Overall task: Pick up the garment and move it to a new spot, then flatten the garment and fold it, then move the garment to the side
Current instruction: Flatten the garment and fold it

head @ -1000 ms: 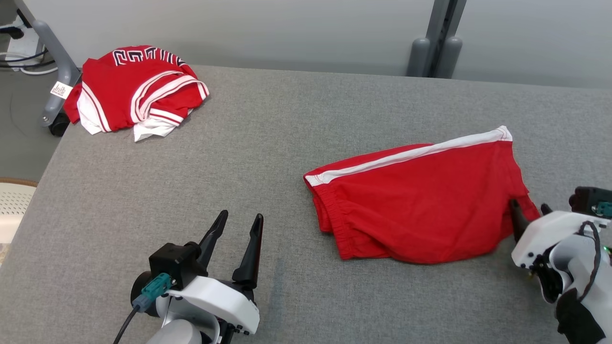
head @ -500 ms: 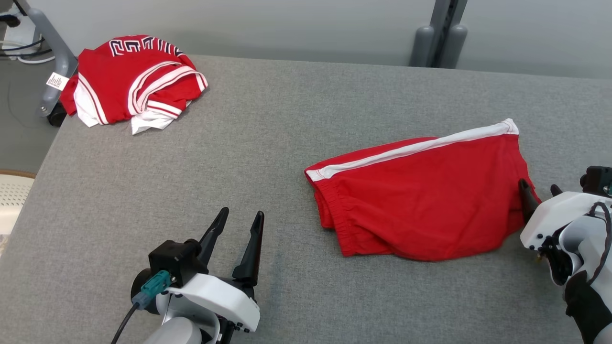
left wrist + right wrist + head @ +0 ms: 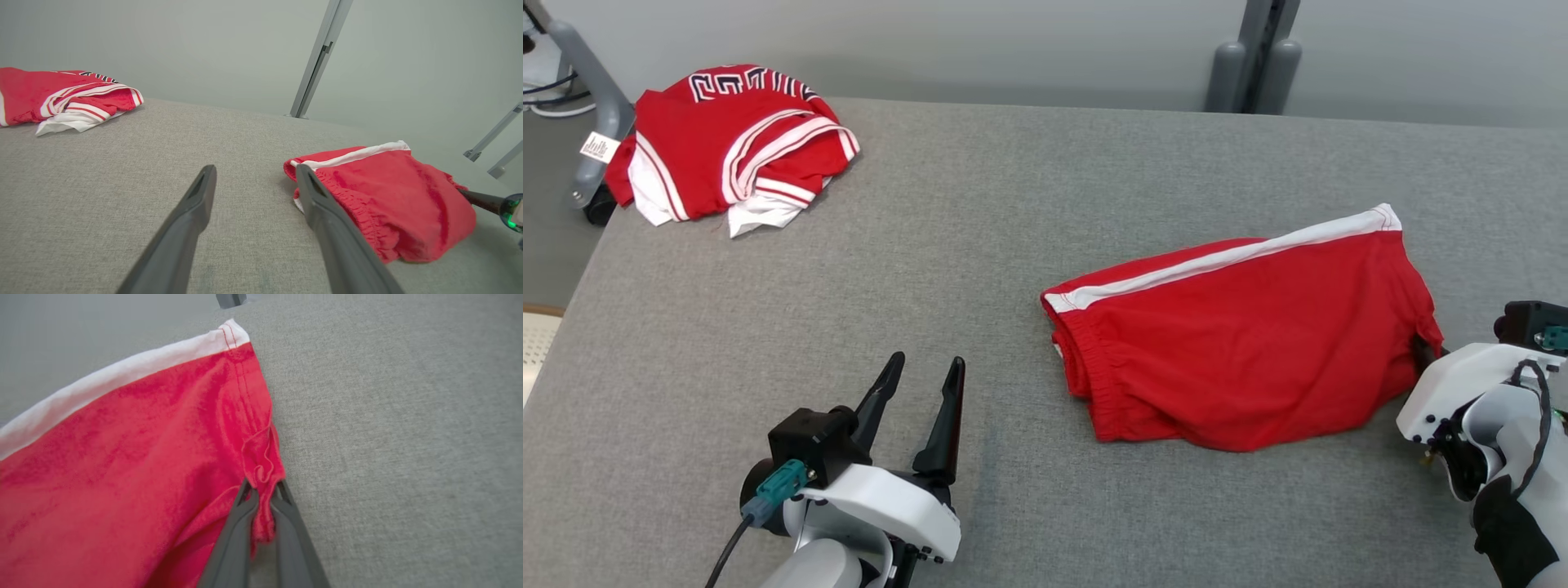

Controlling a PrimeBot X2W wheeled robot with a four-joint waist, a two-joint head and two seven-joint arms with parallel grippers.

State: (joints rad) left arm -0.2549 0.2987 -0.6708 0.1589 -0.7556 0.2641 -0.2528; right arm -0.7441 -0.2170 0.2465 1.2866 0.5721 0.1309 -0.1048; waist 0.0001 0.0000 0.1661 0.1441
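Red cloth shorts [image 3: 122, 457] bunch inside right gripper [image 3: 263, 489].

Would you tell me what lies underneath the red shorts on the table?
The red shorts lie directly on the grey table, which shows all round them. Whether anything small sits beneath cannot be seen: the cloth covers it.

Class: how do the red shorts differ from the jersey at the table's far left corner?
The shorts lie fairly flat; the jersey is bunched. The shorts have one white band; the jersey has stripes and lettering. The right claw pinches the shorts' edge; nothing holds the jersey. Both are red and white, on the table.
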